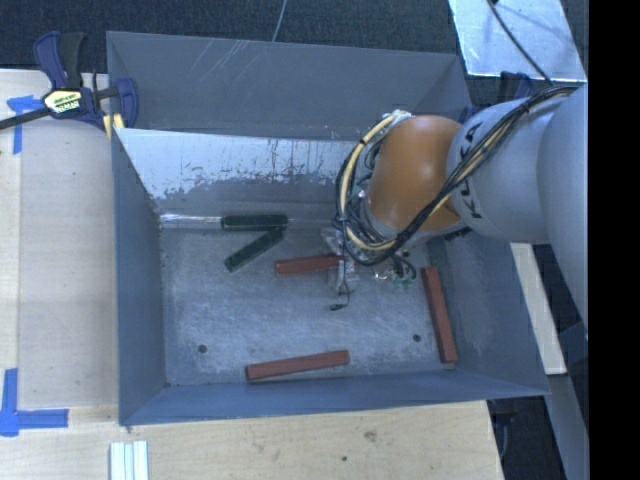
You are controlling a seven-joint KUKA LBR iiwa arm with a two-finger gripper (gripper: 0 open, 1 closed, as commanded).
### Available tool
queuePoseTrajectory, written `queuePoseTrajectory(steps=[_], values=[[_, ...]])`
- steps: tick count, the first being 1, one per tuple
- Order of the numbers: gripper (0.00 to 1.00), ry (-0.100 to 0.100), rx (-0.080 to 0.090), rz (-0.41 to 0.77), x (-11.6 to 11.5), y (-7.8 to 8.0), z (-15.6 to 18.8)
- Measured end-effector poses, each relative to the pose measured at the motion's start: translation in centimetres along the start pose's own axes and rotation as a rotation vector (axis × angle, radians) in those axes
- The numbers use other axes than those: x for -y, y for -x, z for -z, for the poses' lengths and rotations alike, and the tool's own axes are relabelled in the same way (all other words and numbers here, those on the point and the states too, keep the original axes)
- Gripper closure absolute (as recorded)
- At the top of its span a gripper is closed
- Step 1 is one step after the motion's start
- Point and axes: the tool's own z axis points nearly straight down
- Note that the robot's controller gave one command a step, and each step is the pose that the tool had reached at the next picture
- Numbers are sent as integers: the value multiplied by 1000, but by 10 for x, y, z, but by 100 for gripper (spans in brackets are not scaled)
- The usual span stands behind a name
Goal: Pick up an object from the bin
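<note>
- Seemingly, the task's thing is the reddish-brown bar (305,265), which lies flat on the floor near the middle of the frame. Its right end is met by the gripper (342,286), which is lowered at that end.
- Whether the gripper is spread wide, drawn narrow or closed on the bar cannot be told, as its tip is crowded by wiring and shadow. No hold is therefore claimed.
- That end is judged a sensible place to take the bar, since open floor is seen below it and nothing leans against it.
- The level dark green stick (254,222) is seen up and to the left of the bar. The tilted dark green stick (252,250) is set just under it, near the bar's left end but apart from it, so the grasp should not be hindered by either.
- The lower bar (297,366) is laid along the near wall, low in the frame. The right-hand bar (438,315) is laid almost upright in the frame beside the right wall. Both are judged awkward to take, with little room left on the wall side.
- The wrist is hidden under the orange cover (415,168), right of centre, with cables (352,183) looped about it.
- The bin (135,268) is built with sloped walls, by which loose things are presumably kept on the flat floor.
</note>
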Motion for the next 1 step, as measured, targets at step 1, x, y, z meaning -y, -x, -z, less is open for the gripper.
queuePoseTrajectory(steps=[1], values=[[100, 0, 0, -7, 0, -1, 2]])
